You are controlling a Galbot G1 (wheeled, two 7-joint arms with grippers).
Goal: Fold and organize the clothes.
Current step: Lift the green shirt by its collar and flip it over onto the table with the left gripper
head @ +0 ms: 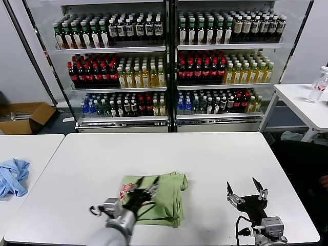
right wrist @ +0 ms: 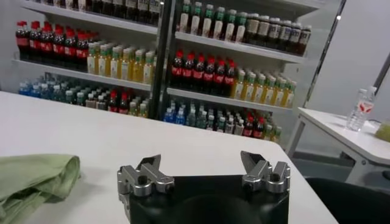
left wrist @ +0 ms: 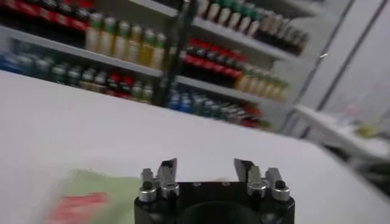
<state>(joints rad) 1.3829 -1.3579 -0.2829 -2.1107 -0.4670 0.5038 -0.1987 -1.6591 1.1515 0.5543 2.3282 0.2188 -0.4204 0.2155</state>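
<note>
Folded green shirt [head: 156,197] flat on white surface [head: 205,154], near front edge, long axis roughly side to side. Left gripper [head: 141,193] directly over its left part, fingers apart, gripping nothing. Right gripper [head: 246,192] well apart rightward, fingers spread, empty. Left arm nearer. No containers on the surface.

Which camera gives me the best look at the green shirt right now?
The head view: the whole folded green shirt lies on the table, with the left pincer over it. The left wrist view shows only a blurred corner with the red print; the right wrist view shows only one folded edge.
</note>
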